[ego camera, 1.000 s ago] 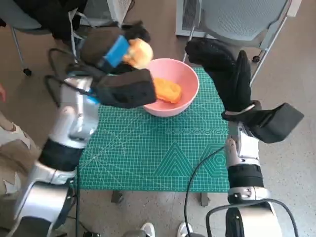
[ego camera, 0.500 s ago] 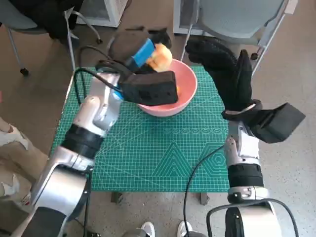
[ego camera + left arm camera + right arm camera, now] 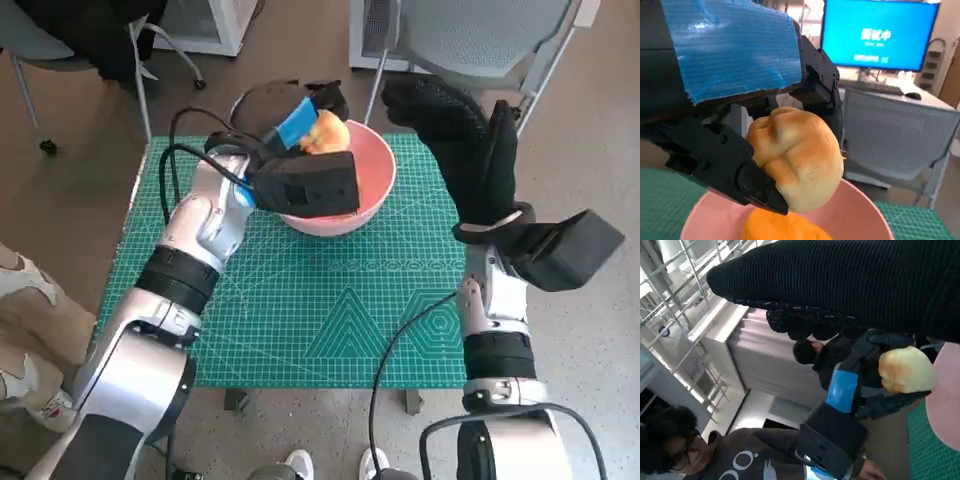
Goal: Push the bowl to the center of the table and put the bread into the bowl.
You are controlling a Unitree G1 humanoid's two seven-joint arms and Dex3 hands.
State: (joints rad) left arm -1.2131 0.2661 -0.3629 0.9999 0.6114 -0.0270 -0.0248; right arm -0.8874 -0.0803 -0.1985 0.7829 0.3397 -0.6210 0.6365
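Observation:
The pink bowl (image 3: 370, 180) stands on the far middle part of the green mat, with an orange piece (image 3: 777, 227) lying inside it. My left hand (image 3: 290, 120) holds a golden bread roll (image 3: 328, 132) just above the bowl's far rim; the roll (image 3: 795, 157) shows pinched in the black fingers (image 3: 740, 175) over the bowl (image 3: 855, 212). My right hand (image 3: 455, 140), in its black glove, stands upright beside the bowl's right side, fingers extended, holding nothing. In the right wrist view the roll (image 3: 906, 370) and the left hand (image 3: 842, 390) appear beyond the glove (image 3: 850, 285).
The green cutting mat (image 3: 330, 300) covers the small table. Chairs (image 3: 470, 40) stand behind the table. A person (image 3: 670, 450) sits close by on the left side, and a knee shows at the head view's left edge (image 3: 20, 290). A cable (image 3: 400, 340) crosses the mat's near right.
My left hand has carried the roll rightward from left of the bowl to just above its far rim, lowering slightly. The right hand has stayed put.

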